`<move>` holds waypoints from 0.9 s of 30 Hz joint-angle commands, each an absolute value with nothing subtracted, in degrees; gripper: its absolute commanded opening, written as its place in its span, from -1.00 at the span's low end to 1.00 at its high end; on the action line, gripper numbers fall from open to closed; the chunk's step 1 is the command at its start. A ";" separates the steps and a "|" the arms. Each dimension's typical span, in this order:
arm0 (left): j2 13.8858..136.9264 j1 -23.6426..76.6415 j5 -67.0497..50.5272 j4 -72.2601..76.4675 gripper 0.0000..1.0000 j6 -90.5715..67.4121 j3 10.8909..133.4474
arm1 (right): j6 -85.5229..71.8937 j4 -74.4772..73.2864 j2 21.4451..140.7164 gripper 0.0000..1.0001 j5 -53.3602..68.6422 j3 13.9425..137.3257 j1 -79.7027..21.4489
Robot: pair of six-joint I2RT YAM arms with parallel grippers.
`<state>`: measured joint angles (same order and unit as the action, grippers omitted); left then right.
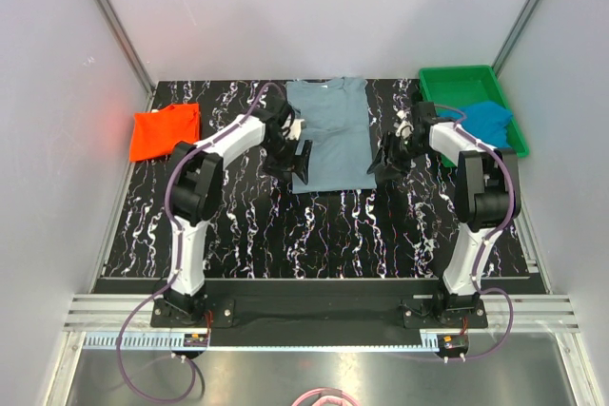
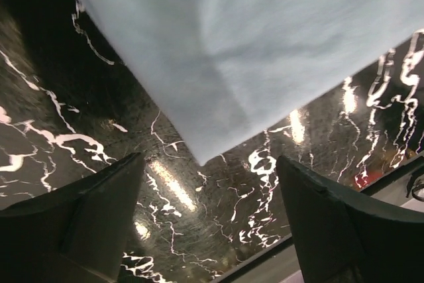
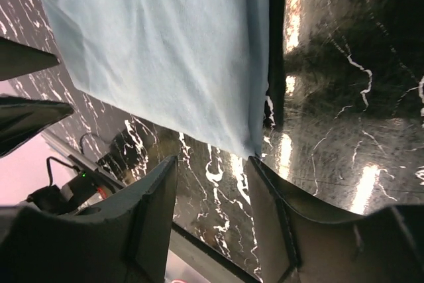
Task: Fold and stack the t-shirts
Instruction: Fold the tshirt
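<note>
Grey-blue t-shirt (image 1: 328, 135) lies flat on the black marbled worktop (image 1: 324, 225), centre far side, neck away from the arms; left hand (image 1: 295, 164) sits at its near left corner, fingers spread wide, nothing between them, cloth corner just ahead of the gap; right hand (image 1: 385, 161) at the near right corner, fingers apart, released, hem corner just above the gap, not pinched; orange-red t-shirt (image 1: 164, 132) folded at far left; bright blue t-shirt (image 1: 487, 121) in the green tray (image 1: 457, 76), far right.
</note>
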<state>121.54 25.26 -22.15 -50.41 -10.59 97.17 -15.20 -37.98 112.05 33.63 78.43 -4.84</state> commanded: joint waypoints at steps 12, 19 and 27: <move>126.65 25.40 -28.65 -48.78 0.46 -13.62 96.59 | -14.15 -39.46 114.52 0.03 36.30 79.89 -5.01; 126.56 25.40 -29.71 -48.60 0.36 -13.89 95.89 | -13.19 -39.11 114.87 0.01 34.98 76.73 -5.01; 126.39 25.40 -30.50 -48.43 0.27 -13.89 94.92 | -12.74 -38.50 116.19 -0.08 35.60 75.32 -5.45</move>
<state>125.64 25.19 -29.36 -49.56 -13.80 95.81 -13.72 -38.76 115.52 35.46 75.94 -4.95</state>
